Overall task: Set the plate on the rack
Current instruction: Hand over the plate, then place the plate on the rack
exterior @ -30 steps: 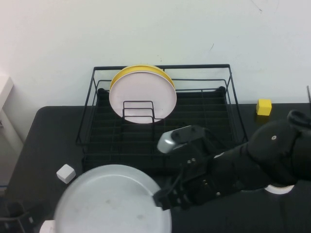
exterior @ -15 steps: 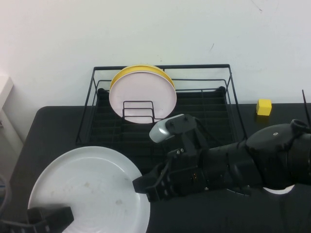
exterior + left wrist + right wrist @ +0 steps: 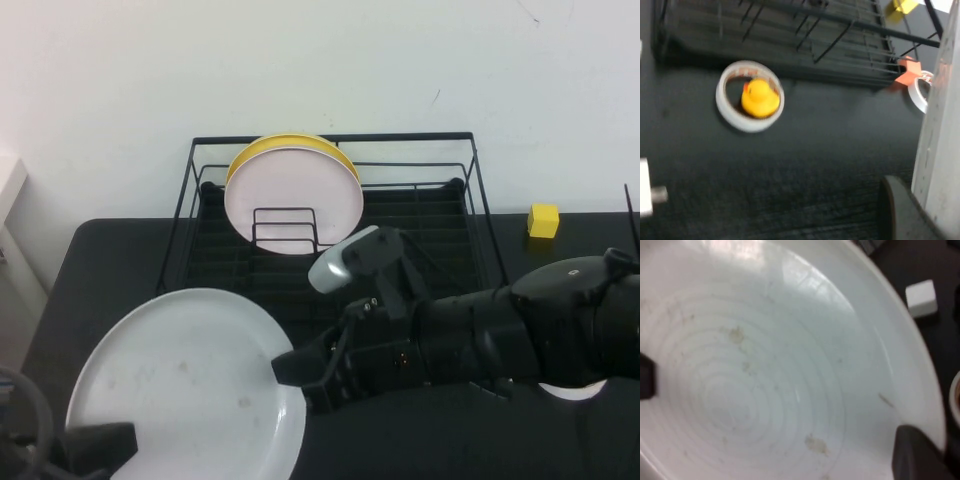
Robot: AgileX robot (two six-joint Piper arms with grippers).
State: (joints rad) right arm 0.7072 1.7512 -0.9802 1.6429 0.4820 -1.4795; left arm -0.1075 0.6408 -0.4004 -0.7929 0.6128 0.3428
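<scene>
1. Right gripper (image 3: 292, 372): mine, reaching over the front middle of the worktop, clamped on the right rim of the plate (image 3: 185, 385).
2. Left gripper (image 3: 100, 445): mine, at the front left corner, at the plate's near-left rim; one finger lies against the plate edge, but I cannot tell whether the grip is closed.
3. Plate: pale, faintly specked, lifted and tilted above the front left of the worktop, apart from the rack (image 3: 330, 250).
4. Rack: black wire, along the back middle; its upright holder (image 3: 286, 230) carries a pinkish-white plate (image 3: 293, 200) with a yellow plate (image 3: 290, 145) behind.
5. Progress, as I judge: pickup done; carrying to the rack and setting down remain.
6. Sundries: yellow block (image 3: 543, 220) near the back right; rubber duck (image 3: 759, 97) inside a tape roll (image 3: 750, 103) on the worktop.
</scene>
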